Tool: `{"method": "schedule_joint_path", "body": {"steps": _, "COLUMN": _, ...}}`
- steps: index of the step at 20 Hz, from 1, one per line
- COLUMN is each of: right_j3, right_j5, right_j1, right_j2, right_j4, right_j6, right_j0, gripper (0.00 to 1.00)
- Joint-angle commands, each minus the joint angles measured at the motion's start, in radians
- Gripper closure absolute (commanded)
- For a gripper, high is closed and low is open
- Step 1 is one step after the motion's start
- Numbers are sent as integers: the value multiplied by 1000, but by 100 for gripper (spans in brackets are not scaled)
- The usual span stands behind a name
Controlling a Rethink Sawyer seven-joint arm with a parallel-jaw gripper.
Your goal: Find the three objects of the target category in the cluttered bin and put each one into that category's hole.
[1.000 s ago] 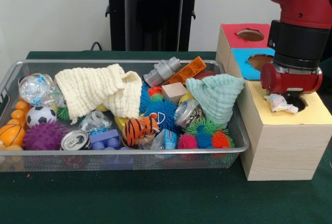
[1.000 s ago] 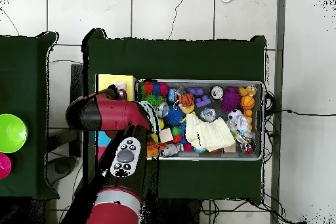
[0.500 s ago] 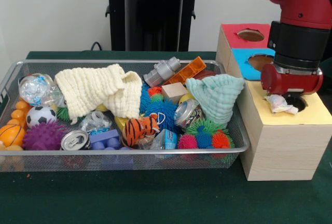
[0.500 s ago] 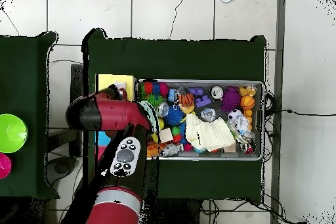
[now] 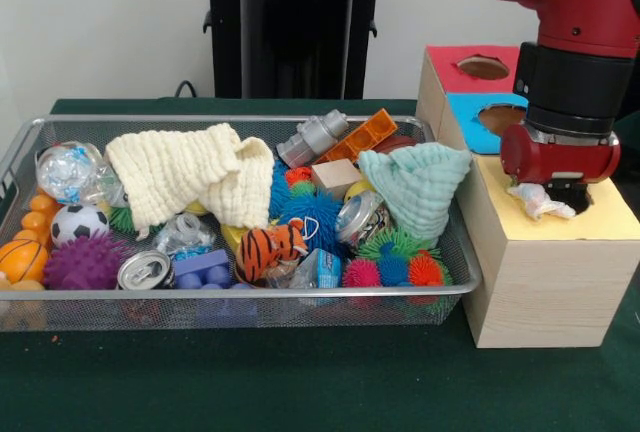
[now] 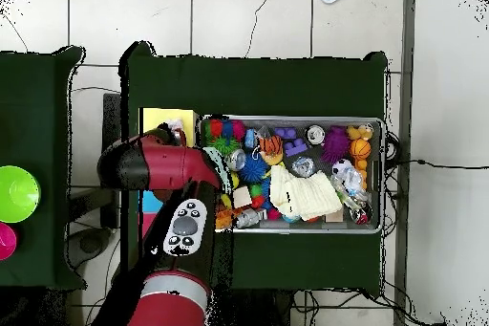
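Front camera: sits low and close across my bench [image 5: 300, 392], facing me, with the wire bin [image 5: 240, 297] filling its middle.
Overhead camera: hangs high, looks straight down, takes in bench [image 6: 258, 83] and floor.
Shared: bin [image 6: 296, 121], hole box [image 5: 540, 282] and my arm [image 6: 167, 236].

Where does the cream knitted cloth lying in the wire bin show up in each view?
Front view: the cream knitted cloth lies in the bin's left half, toward the back rim.
Overhead view: the cream knitted cloth sits near the bin's middle, against the lower rim.
Shared landmark: the orange striped tiger toy, close beside it.
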State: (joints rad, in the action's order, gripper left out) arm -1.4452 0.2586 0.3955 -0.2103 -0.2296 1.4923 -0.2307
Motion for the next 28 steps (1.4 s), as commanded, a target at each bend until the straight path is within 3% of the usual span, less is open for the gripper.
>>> {"method": "schedule_joint_path", "body": {"steps": 1, "right_j3": -129, "right_j5": 70, "right_j1": 44, "right_j2": 79, "right_j4": 36, "right_j6": 142, "right_j0": 32, "gripper": 0}}
{"method": "schedule_joint_path", "body": {"steps": 8, "right_j3": -113, "right_j5": 281, "right_j1": 179, "right_j2": 26, "right_j4": 26, "right_j6": 119, "right_j0": 25, "gripper": 0}}
{"method": "schedule_joint_path", "body": {"steps": 14, "right_j3": -50, "right_j5": 493, "right_j1": 268, "right_j2": -31, "right_j4": 47, "right_j6": 102, "right_j0": 19, "gripper": 0}}
{"method": "schedule_joint_path", "body": {"steps": 21, "right_j3": -17, "right_j5": 565, "right_j1": 302, "right_j2": -23, "right_j4": 64, "right_j6": 83, "right_j0": 45, "gripper": 0}}
{"method": "schedule_joint_path", "body": {"steps": 25, "right_j3": -9, "right_j5": 556, "right_j1": 304, "right_j2": -11, "right_j4": 69, "right_j6": 85, "right_j0": 53, "gripper": 0}}
{"method": "schedule_joint_path", "body": {"steps": 26, "right_j3": -16, "right_j5": 529, "right_j1": 307, "right_j2": 1, "right_j4": 73, "right_j6": 87, "right_j0": 60, "gripper": 100}}
{"method": "schedule_joint_path", "body": {"steps": 28, "right_j3": -20, "right_j5": 529, "right_j1": 310, "right_j2": 10, "right_j4": 70, "right_j6": 79, "right_j0": 68, "gripper": 100}}
